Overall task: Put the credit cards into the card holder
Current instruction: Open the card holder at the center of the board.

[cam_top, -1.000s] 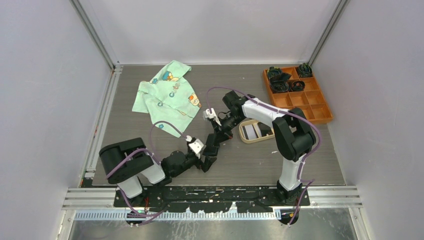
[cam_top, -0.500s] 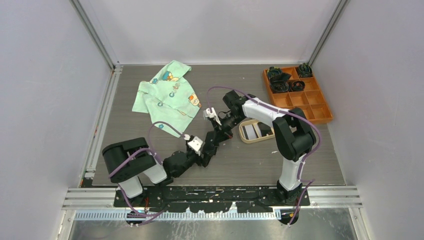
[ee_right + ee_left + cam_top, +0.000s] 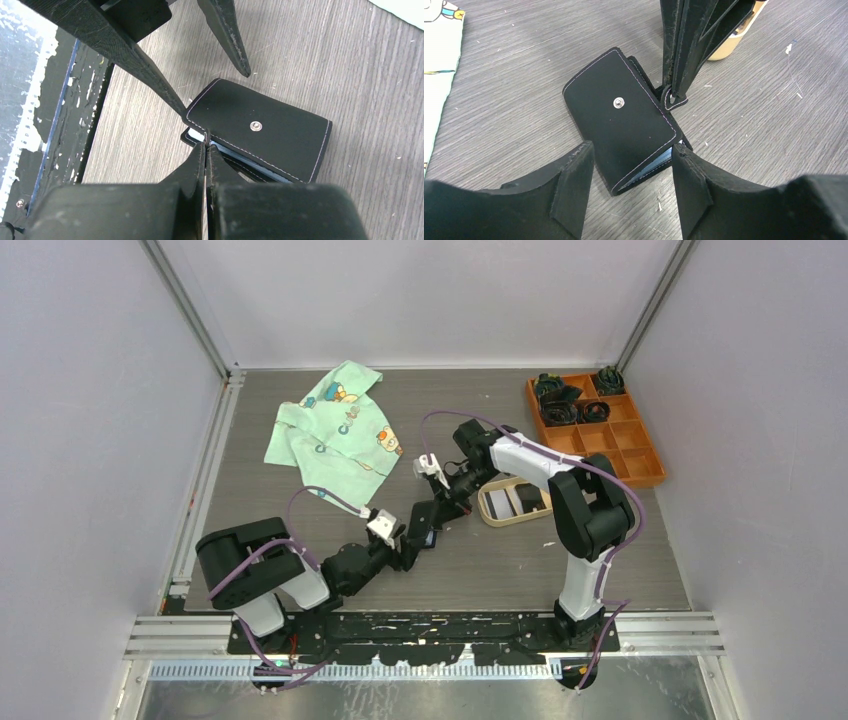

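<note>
The black card holder (image 3: pixel 624 120) is held folded above the table with its snap stud facing up. A pale blue edge shows between its flaps. My right gripper (image 3: pixel 206 149) is shut on the little snap tab at one corner, and its fingers (image 3: pixel 684 50) come down from above. My left gripper (image 3: pixel 631 150) is open and low over the table, one finger on each side of the holder's near corner, with no contact visible. In the top view both grippers meet mid-table, the left gripper (image 3: pixel 420 535) below the right gripper (image 3: pixel 447 505). Light and dark credit cards (image 3: pixel 515 502) lie in the beige tray (image 3: pixel 490 512).
A green printed cloth (image 3: pixel 335 430) lies spread at the back left. An orange compartment box (image 3: pixel 640 455) holding black items stands at the back right. The beige tray's rim (image 3: pixel 729 45) sits just to the right of the right gripper.
My left gripper has moved forward round the card holder's corner and its jaws have narrowed. The right gripper, still shut on the tab, has shifted slightly right and back.
</note>
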Robot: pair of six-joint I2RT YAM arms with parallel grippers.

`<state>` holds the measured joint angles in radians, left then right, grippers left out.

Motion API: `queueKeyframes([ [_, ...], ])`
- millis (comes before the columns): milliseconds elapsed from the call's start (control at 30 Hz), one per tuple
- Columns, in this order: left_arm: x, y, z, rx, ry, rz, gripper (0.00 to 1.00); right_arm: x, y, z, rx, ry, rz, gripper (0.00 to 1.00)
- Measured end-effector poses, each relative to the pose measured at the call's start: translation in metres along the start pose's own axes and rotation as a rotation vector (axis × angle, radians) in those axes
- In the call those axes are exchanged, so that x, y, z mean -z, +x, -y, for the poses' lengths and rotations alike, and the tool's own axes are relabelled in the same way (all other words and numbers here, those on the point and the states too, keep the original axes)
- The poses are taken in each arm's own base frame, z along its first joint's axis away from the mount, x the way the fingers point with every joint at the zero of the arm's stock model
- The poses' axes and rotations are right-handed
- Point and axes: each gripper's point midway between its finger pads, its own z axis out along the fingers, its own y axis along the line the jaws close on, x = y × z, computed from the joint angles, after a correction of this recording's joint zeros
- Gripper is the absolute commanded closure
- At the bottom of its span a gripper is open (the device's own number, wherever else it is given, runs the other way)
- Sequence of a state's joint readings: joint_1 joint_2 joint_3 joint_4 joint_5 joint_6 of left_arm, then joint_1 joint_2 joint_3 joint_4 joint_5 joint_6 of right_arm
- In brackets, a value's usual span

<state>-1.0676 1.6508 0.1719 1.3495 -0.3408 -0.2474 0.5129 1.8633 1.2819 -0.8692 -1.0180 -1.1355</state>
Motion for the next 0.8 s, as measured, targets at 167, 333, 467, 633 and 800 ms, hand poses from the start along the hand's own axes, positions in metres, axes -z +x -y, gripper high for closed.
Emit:
queueKeyframes([
  [167,0.0,0.0,-0.001,0.017,-0.011,0.002,0.52,0.0,0.002,-0.003,0.025,-0.011,-0.008,0.95],
  [333,0.0,-0.001,-0.004,0.037,-0.031,0.005,0.66,0.001,0.004,-0.005,0.04,-0.019,-0.016,0.94],
  [467,0.001,-0.004,-0.006,0.053,-0.048,0.009,0.8,0.001,0.007,-0.005,0.062,-0.02,-0.027,0.91],
  [633,0.002,-0.006,-0.01,0.07,-0.071,0.01,1.0,0.003,0.015,-0.007,0.113,-0.032,-0.065,0.84],
  [800,0.005,-0.007,-0.012,0.095,-0.096,-0.011,1.0,0.003,0.035,-0.015,0.185,-0.069,-0.123,0.7],
])
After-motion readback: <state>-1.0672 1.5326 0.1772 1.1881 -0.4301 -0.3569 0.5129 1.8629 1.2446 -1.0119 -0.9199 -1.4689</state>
